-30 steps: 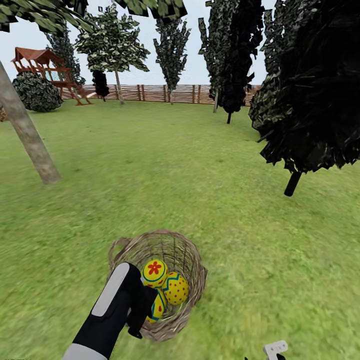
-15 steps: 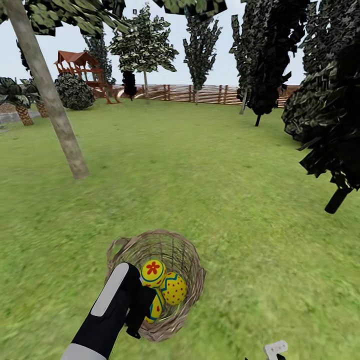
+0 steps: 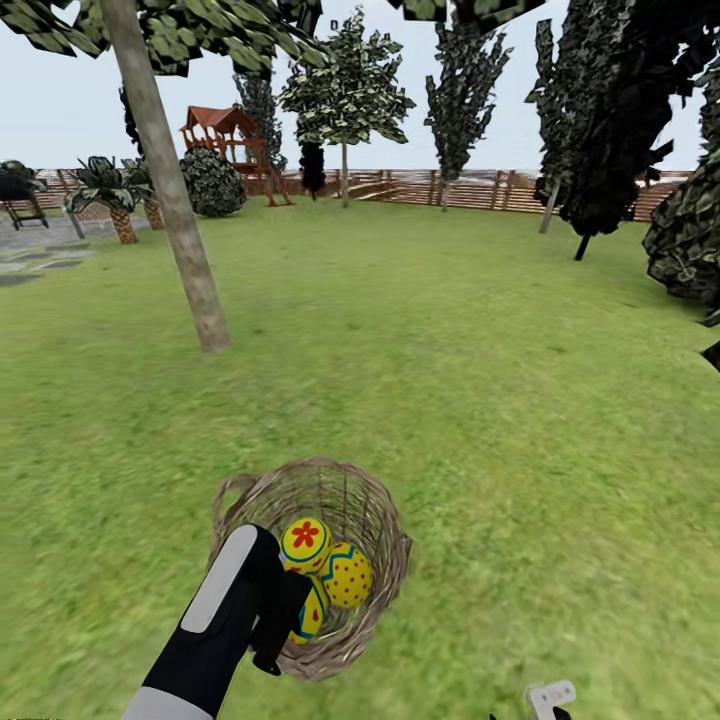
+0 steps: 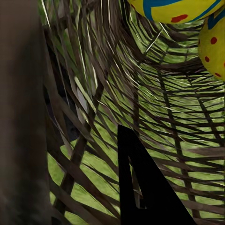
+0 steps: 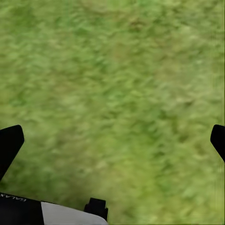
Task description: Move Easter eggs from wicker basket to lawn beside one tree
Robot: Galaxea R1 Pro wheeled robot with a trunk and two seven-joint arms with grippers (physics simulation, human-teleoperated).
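Observation:
The wicker basket (image 3: 350, 500) is low in the head view, over the lawn (image 3: 480, 400). It holds three Easter eggs: one with a red flower (image 3: 306, 543), one with red dots (image 3: 348, 575), and a third (image 3: 312, 612) half hidden behind my left gripper. My left gripper (image 3: 275, 640) is shut on the basket's near wall. In the left wrist view one dark finger (image 4: 140, 187) is inside the weave and the other is outside it, with two eggs (image 4: 183, 9) at the edge. My right gripper (image 5: 112, 140) is open over bare grass. A grey-beige tree (image 3: 175, 210) rises at the far left.
Dark cypresses (image 3: 600, 110) stand at the right and back. A slat fence (image 3: 470, 190), a wooden playset (image 3: 230, 140), a round shrub (image 3: 212, 182) and short palms (image 3: 115, 195) line the far edge. Grey paving (image 3: 40, 250) lies far left.
The whole view has swung left, so the tree trunk and playset now sit further right in the picture. The basket, eggs and left arm keep the same place in the view.

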